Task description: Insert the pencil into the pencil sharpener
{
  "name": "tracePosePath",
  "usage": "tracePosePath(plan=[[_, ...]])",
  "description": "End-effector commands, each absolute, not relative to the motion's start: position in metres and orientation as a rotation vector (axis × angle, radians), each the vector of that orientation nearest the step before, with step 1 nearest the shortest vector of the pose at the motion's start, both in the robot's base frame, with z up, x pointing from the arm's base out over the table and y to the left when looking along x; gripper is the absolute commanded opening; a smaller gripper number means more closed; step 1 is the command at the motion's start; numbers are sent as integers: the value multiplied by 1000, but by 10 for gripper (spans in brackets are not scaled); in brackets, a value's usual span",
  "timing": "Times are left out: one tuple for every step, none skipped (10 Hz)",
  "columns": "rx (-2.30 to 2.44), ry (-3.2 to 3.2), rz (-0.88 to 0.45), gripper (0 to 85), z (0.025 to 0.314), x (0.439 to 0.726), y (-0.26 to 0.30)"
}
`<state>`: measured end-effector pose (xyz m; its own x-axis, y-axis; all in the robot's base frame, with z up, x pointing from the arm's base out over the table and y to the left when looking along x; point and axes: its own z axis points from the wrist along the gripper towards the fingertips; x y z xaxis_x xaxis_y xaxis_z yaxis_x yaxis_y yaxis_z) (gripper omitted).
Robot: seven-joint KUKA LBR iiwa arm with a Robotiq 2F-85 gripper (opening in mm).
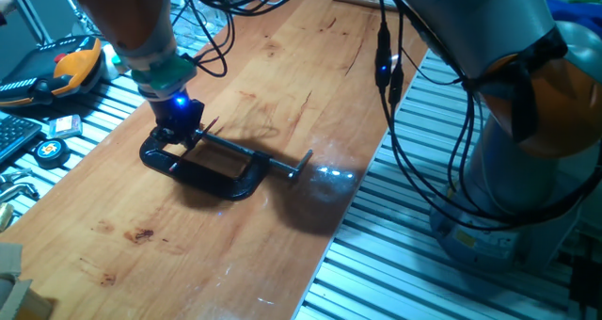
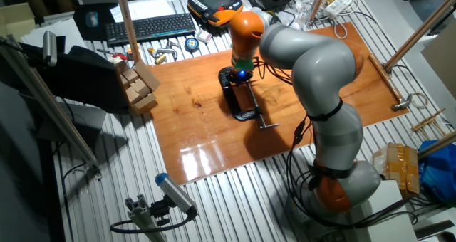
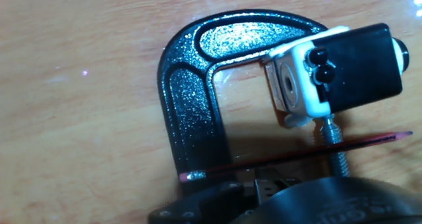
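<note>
In the hand view the pencil sharpener (image 3: 330, 72), a silver-white block with a black top, sits clamped in the jaws of a black C-clamp (image 3: 191, 99). Its round hole faces left. The pencil (image 3: 297, 157), thin and red, runs nearly level just below the sharpener and across the clamp's screw, pointed end to the right. It casts a shadow on the board. My gripper (image 3: 267, 176) is shut on the pencil's middle. In one fixed view the gripper (image 1: 179, 122) hovers over the clamp's (image 1: 216, 169) left end, with the pencil (image 1: 211, 126) sticking out beside it. The hand hides the sharpener there.
The clamp's silver screw rod (image 1: 292, 167) points toward the wooden board's right edge (image 1: 353, 198). A keyboard (image 2: 149, 27), wooden blocks (image 2: 139, 85) and a tape measure (image 1: 49, 149) lie off the board to the left. Cables (image 1: 390, 75) hang from the arm.
</note>
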<state>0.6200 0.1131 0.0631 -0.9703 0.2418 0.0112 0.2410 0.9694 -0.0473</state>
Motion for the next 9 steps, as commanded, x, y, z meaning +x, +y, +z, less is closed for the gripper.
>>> tracePosePath(plan=[[-406,-3095,76,0,63,620,113],[-456,-3079,21,0,63,620,113],[-482,-3081,-28,0,65,619,113],[-475,-3082,-21,0,66,618,113],[-477,-3077,-17,0,68,618,113],[-484,-3074,-19,0,69,618,114],[-540,-3055,-30,0,69,618,115],[-646,-3028,-36,0,70,618,116],[-735,-3018,-36,0,70,617,116]])
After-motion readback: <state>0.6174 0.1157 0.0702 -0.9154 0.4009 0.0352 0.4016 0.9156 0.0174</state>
